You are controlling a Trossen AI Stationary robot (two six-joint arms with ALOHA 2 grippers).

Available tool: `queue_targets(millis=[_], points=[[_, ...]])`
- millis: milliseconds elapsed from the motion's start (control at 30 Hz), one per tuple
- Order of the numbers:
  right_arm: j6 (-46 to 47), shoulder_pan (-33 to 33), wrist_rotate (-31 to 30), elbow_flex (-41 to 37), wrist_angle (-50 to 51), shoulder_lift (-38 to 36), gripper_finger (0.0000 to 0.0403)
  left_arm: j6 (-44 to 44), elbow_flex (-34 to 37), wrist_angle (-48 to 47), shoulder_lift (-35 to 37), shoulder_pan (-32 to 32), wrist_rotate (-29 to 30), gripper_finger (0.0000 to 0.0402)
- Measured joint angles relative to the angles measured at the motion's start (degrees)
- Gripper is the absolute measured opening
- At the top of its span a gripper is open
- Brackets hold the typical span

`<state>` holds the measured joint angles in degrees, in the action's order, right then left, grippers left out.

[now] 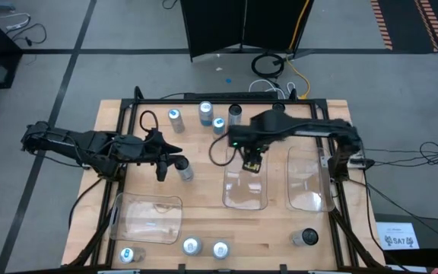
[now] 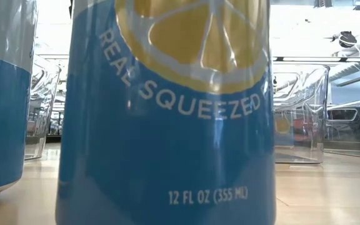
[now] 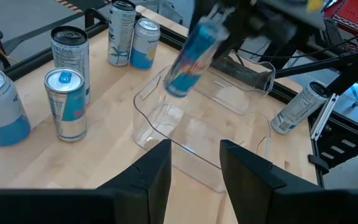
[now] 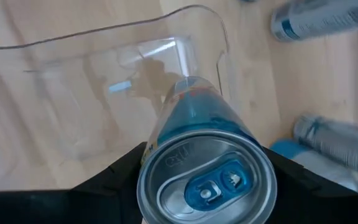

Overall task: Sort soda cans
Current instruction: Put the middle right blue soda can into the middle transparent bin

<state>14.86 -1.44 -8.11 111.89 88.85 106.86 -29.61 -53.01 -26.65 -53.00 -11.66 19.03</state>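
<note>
Blue can (image 4: 197, 155) clamped in right end effector (image 1: 252, 162), long axis tilted, directly above middle clear tray (image 1: 243, 190); left end effector (image 3: 194, 163) parted, empty, farther off.

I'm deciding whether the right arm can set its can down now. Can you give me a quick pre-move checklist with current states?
1. Right tool grips the blue can: ok, held at its top end.
2. Can over the middle clear tray: ok.
3. Tray floor beneath free of cans: ok.
4. Can upright: not ok, it hangs tilted in the left wrist view.
5. Left tool clear of the tray: ok, open and empty, short of its rim.
6. Height of can above tray floor: cannot tell.
</note>
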Motion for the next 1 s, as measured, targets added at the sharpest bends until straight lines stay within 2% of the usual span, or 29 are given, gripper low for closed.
queue_targets(millis=[333,500,1000], points=[[-3.55,-4.66,5.44,-1.92,-11.26,4.85,0.0221,-0.02,0.00,0.00,-0.01,0.00,-0.81,0.0146],[-3.08,-5.95,8.08,-1.94,-11.14,8.09,0.0228,0.00,-0.02,-0.01,-0.01,0.00,-0.82,0.0146],[-1.54,-5.98,8.45,-1.94,-12.17,14.00,0.0246,0.02,-0.02,0.00,-0.01,0.00,-0.81,0.0146]])
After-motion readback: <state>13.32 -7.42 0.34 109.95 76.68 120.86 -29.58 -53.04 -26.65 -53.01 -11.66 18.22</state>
